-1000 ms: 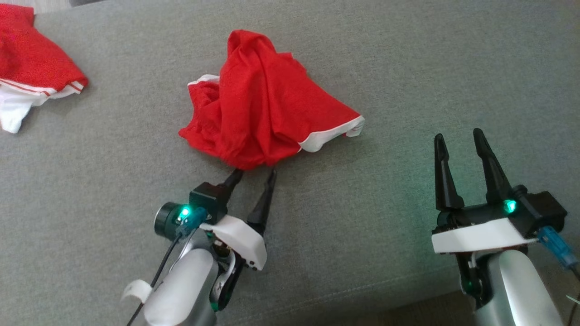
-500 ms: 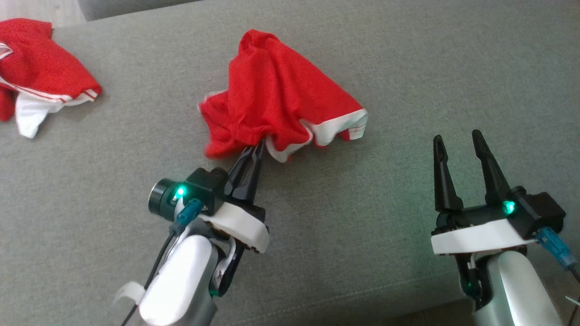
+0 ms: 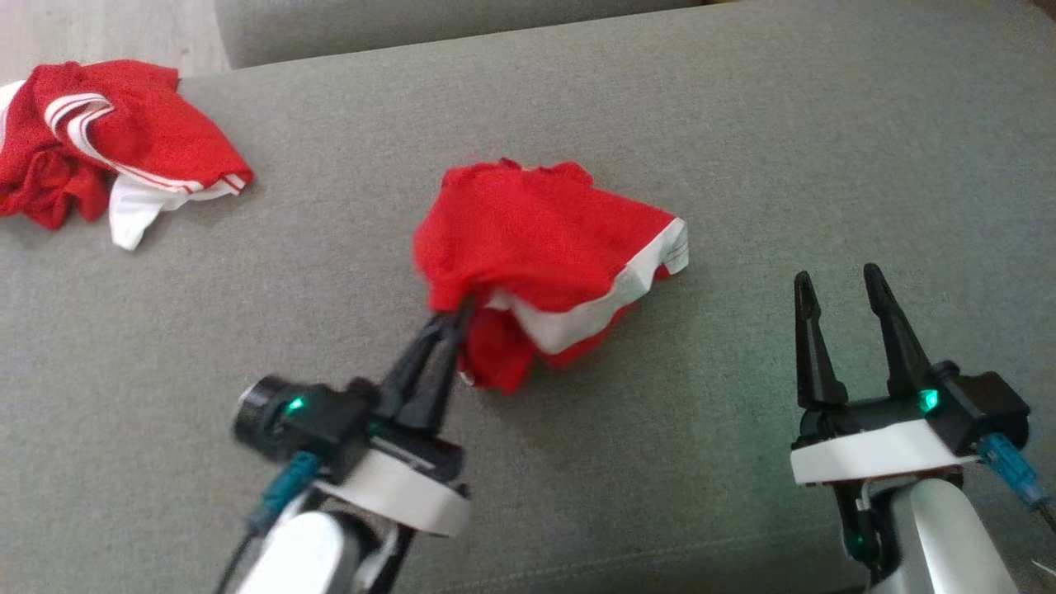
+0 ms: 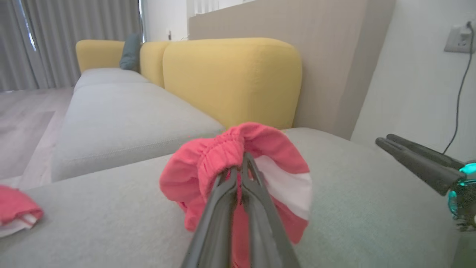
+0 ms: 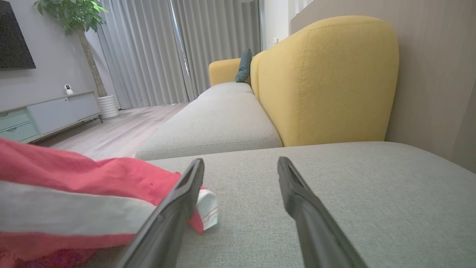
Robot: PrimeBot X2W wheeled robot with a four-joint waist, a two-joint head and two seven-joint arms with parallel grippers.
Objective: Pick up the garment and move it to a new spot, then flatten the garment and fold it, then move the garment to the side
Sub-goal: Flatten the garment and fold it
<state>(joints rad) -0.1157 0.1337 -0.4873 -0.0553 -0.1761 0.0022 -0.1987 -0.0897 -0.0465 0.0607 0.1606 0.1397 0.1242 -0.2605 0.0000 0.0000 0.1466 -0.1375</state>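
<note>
The left gripper [image 3: 451, 318], open a second ago, now pinches the garment [image 3: 544, 239], so moving it can start; the right gripper [image 3: 837, 285] waits open.

The garment [image 3: 544, 247] is a crumpled red piece with a broad white band along one hem and a gathered elastic edge. It sits bunched about midway across the grey sofa cushion [image 3: 742, 165], its near edge raised and pinched in the left hand [image 3: 458, 309].
</note>
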